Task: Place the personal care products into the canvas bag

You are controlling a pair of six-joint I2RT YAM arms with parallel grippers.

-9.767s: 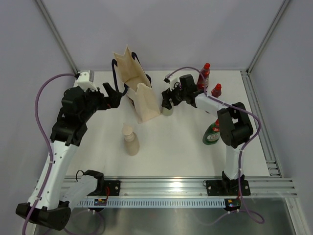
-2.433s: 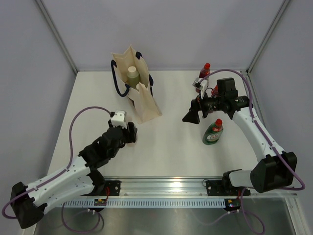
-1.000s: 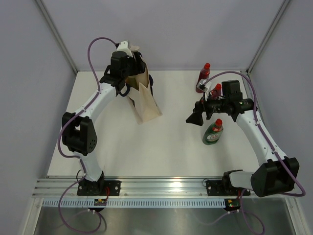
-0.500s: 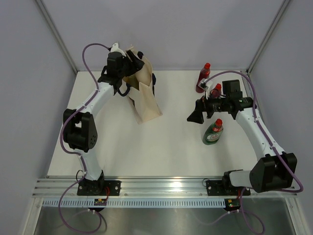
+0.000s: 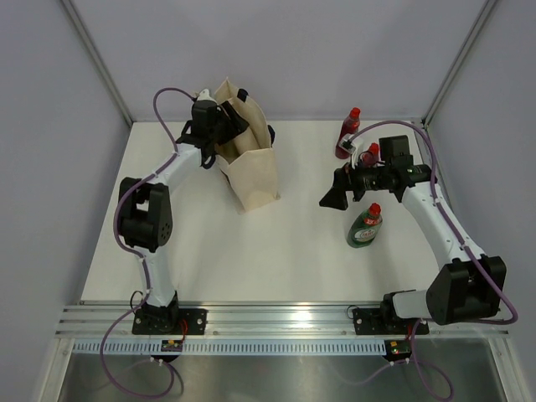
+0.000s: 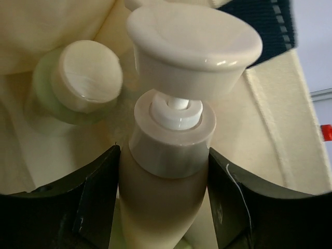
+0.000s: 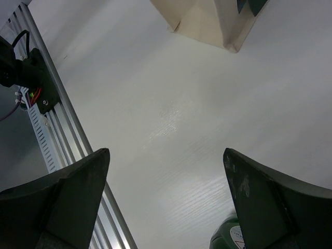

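Observation:
The canvas bag [image 5: 251, 172] stands at the back left of the table, with its mouth open. My left gripper [image 5: 219, 126] reaches into that mouth from the left. In the left wrist view the gripper [image 6: 163, 153] is shut on a pinkish-beige bottle [image 6: 166, 197], its whitish cap [image 6: 192, 41] tilted on top, inside the cream cloth walls [image 6: 264, 119]. A sage-green bottle [image 6: 78, 88] with a whitish cap stands in the bag just to its left. My right gripper [image 5: 329, 199] hangs open over the bare table right of the bag, with nothing between its jaws [image 7: 166, 202].
A green dish-soap bottle [image 5: 365, 226] stands under the right arm and shows at the lower edge of the right wrist view [image 7: 228, 241]. Two red-capped bottles [image 5: 348, 132] [image 5: 369, 155] stand at the back right. The aluminium rail [image 5: 285, 318] runs along the near edge.
My left gripper has gone down into the bag's mouth with the beige bottle. The bag's top has spread wider and shifted right. The right arm has moved up and to the right.

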